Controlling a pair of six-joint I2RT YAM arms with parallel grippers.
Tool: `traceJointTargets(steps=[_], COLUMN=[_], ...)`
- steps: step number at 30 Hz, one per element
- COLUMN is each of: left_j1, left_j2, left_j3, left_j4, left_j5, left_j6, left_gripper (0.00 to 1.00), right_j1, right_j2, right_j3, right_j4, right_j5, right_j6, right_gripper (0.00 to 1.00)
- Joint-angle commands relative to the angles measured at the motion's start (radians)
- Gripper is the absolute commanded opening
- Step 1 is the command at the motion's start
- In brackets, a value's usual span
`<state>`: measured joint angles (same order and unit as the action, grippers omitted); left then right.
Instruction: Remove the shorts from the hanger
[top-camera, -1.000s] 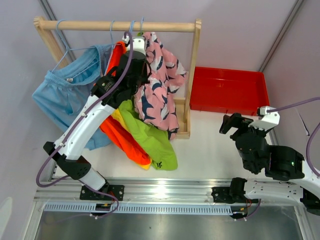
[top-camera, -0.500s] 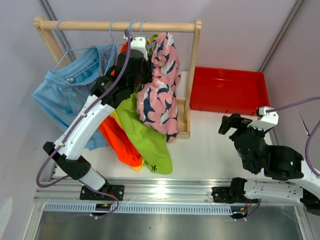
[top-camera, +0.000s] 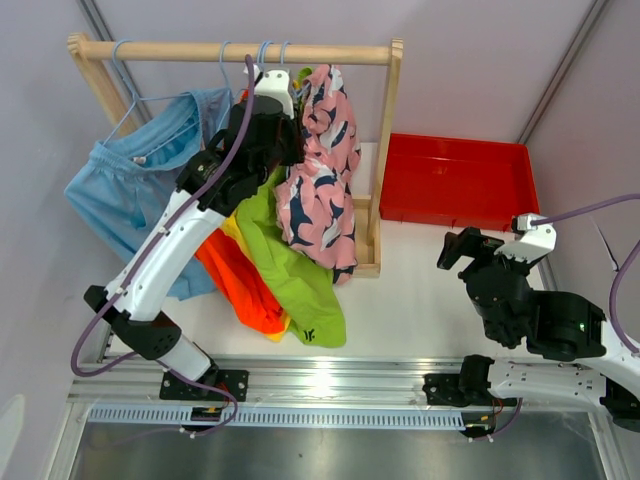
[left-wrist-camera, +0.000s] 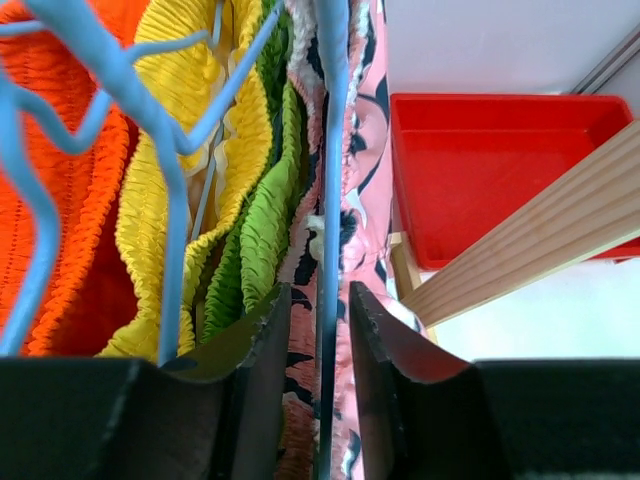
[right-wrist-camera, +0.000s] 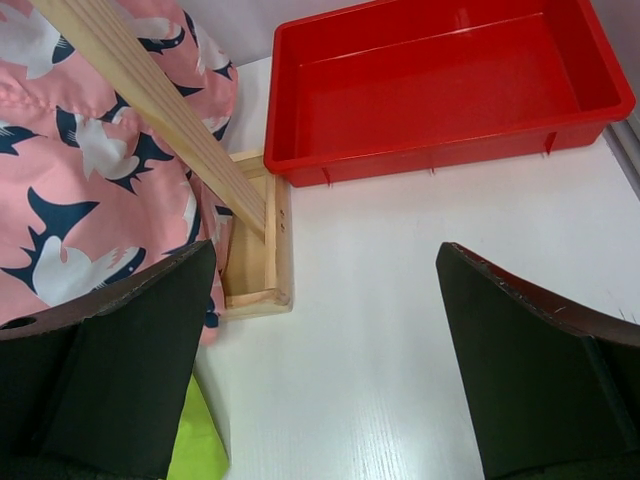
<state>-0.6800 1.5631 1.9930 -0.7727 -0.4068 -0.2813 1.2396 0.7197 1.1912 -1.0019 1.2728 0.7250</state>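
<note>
Several shorts hang bunched on blue hangers from the wooden rail: light blue, orange-red, yellow, lime green and pink with a navy pattern. My left gripper is pushed in among them just under the rail. In the left wrist view its jaws stand narrowly open around a blue hanger wire and the pink shorts' waistband, with a small gap on each side of the wire. My right gripper hovers wide open over the table, holding nothing.
A red tray sits at the back right beside the rack's right post. The rack's wooden foot lies just left of the right gripper. White tabletop lies between the hanging shorts and the right arm.
The left gripper went from shut to narrowly open and rose a little toward the rail. The pink shorts, spread wider before, now hang narrower. The right arm stayed put.
</note>
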Motion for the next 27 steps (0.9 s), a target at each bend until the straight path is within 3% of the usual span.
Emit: traceJointTargets(steps=[1,5,18,25,27], left_j1=[0.010,0.010,0.010,0.010,0.010], left_j2=[-0.058,-0.075,-0.066,-0.048,-0.038], left_j3=[0.069,0.072,0.015,-0.006,-0.008], left_j4=[0.012,0.013,0.016,0.021,0.016], left_j5=[0.019,0.025,0.014,0.019,0.017], left_j6=[-0.009,-0.010,-0.007,-0.013,-0.015], left_gripper=[0.39,0.45,0.39,0.30,0.21], right_j1=[-0.006,-0.008,-0.015,-0.019,-0.020], right_j2=[0.000,0.004,0.000,-0.003,-0.006], right_j3=[-0.002,-0.005,-0.008,-0.013,-0.015], right_j4=[0.006,0.009,-0.003,-0.014,-0.014], right_j5=[0.020,0.016,0.010,0.010,0.010], right_j6=[0.033,0.034,0.045,0.054,0.056], right_gripper=[1.00,0.99,0.99,0.99,1.00])
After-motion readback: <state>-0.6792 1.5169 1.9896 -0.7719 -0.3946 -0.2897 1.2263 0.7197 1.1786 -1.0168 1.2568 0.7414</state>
